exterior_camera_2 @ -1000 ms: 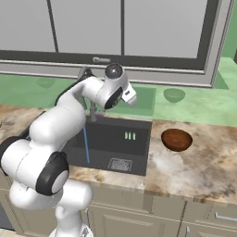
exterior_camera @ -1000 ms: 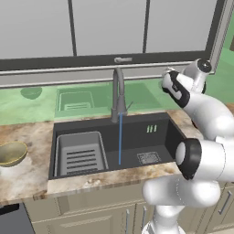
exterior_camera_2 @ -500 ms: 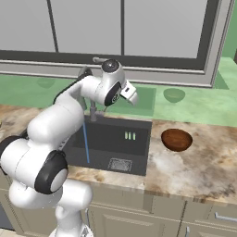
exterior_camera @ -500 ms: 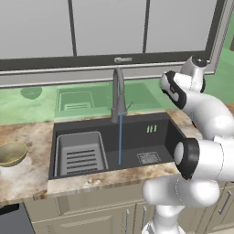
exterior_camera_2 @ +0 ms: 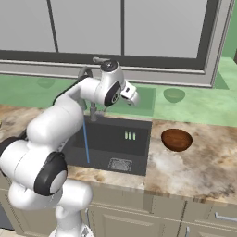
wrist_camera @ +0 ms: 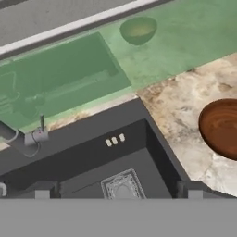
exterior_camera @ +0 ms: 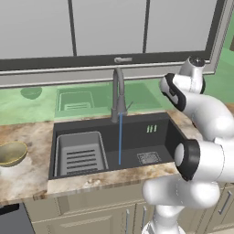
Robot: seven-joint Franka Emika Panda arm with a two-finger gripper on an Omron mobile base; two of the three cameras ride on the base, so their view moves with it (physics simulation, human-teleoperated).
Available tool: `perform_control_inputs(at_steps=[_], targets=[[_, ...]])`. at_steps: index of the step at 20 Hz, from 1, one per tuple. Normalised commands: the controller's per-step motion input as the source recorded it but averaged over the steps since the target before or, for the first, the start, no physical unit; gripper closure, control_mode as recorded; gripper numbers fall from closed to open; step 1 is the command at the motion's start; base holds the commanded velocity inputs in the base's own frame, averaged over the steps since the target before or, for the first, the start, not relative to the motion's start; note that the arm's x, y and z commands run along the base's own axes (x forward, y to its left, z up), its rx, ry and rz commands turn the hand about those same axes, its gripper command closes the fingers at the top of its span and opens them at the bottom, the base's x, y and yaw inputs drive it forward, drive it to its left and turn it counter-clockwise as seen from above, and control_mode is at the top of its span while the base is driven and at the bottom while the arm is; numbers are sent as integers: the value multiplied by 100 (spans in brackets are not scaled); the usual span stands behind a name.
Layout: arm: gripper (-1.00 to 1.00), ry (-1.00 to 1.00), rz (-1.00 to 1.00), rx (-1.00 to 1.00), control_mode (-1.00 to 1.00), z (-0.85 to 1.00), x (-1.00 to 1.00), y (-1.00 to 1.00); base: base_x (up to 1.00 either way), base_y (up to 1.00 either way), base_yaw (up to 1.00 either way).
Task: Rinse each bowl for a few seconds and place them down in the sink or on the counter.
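Nearest, the grey slotted tray [exterior_camera: 82, 152] sits in the sink [exterior_camera: 157, 137], a blue water stream [exterior_camera: 120, 137] falling from the faucet [exterior_camera: 118, 93]. Two bowls: olive-gold bowl [exterior_camera: 11, 153] at nine o'clock, reddish-brown bowl [exterior_camera_2: 176, 139] at three o'clock on the counter [exterior_camera_2: 203, 162]. The gripper [wrist_camera: 118, 194], jaws spread wide and empty, still hangs over the sink.

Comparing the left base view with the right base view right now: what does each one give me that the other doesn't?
Left base view alone: the olive-gold bowl on the counter left of the sink, and the grey slotted tray in the basin. Right base view alone: the reddish-brown bowl on the counter right of the sink. Both share the sink, its square drain, the faucet with water running, and the arm raised above the sink's right side.
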Motion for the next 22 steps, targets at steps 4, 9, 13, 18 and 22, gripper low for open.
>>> perform_control_inputs(at_steps=[4, 9, 13, 18, 22], targets=[[-100, 5, 11, -10, -100, -17, -10, -4, 0, 0, 0], [-100, 8, 11, -9, -100, -8, -7, -6, 0, 0, 0], [-100, 9, 10, -7, -100, -4, -7, -12, 0, 0, 0], [-100, 9, 8, -7, -100, -5, -3, -15, 0, 0, 0], [-100, 7, 8, -5, -100, -3, 0, -20, 0, 0, 0]])
